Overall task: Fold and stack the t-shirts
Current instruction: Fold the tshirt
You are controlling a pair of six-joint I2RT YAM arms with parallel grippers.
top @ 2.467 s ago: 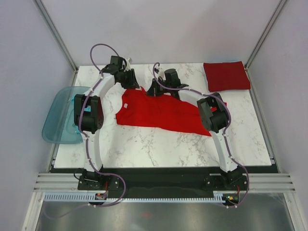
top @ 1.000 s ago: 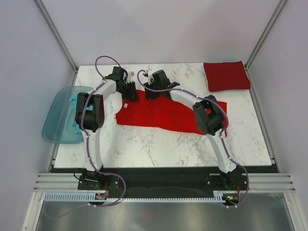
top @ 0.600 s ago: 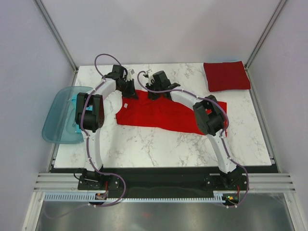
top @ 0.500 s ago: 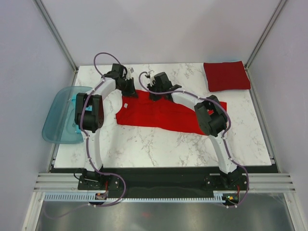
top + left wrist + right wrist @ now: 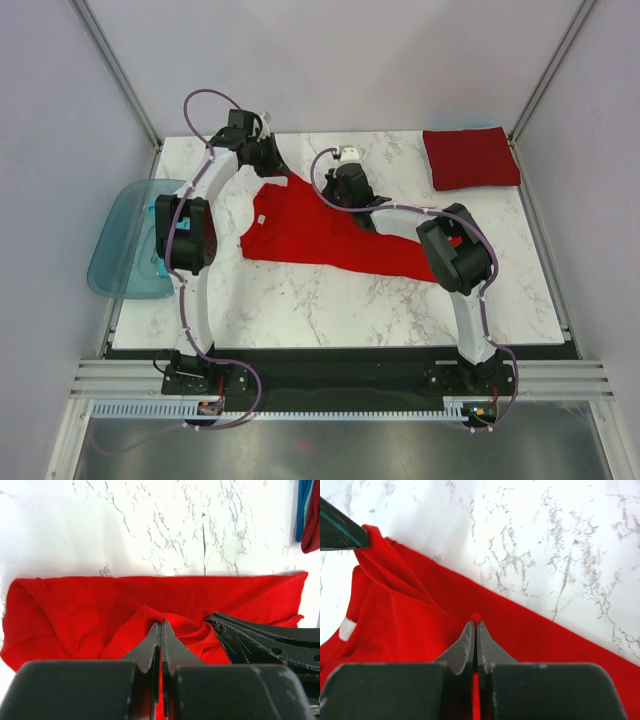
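At far edge, left pincer (image 5: 160,625) nips t-shirt (image 5: 300,232); right pincer (image 5: 474,623) seemingly too.

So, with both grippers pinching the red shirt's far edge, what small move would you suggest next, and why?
Probably lift both together and draw that edge toward the near hem. The left gripper and right gripper are each shut on the red t-shirt, whose rest lies spread out.

T-shirt (image 5: 330,235) central on the table (image 5: 330,305), folded shirt (image 5: 470,157) at its far right corner (tray (image 5: 115,235) beside its left edge)
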